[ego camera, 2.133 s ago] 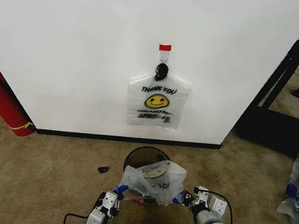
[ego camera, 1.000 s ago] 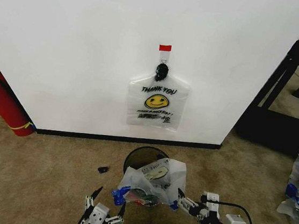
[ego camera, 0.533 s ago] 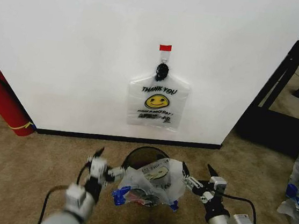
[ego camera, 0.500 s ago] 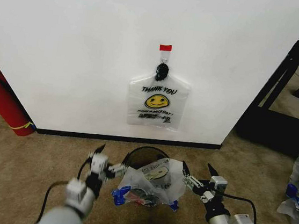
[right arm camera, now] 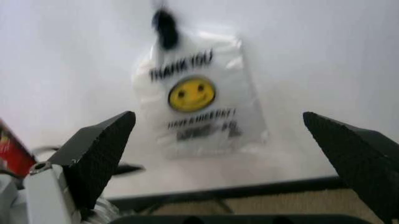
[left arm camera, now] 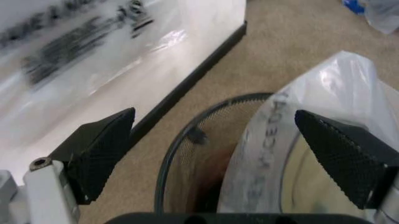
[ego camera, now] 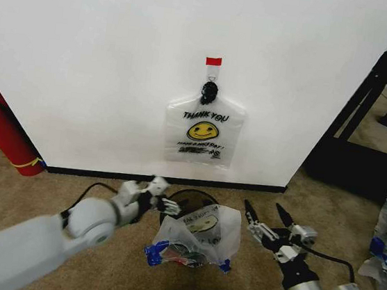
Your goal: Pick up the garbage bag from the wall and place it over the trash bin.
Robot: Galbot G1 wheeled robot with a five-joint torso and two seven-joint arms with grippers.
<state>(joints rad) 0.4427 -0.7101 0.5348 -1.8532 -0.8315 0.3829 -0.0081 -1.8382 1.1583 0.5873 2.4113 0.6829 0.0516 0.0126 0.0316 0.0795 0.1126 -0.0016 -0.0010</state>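
Both grippers hold nothing, jaws spread: the left gripper (ego camera: 162, 196) by the round dark mesh trash bin's (ego camera: 181, 201) rim, the right gripper (ego camera: 267, 219) beside it. One thin white smiley-face garbage bag (ego camera: 198, 233) drapes that bin; another smiley-face bag (ego camera: 202, 133) hangs on the white wall (ego camera: 84, 62).

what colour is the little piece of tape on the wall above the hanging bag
Red tape, clearest in the head view, just above the bag.

Head high; wrists low, toward wall (ego camera: 83, 69).
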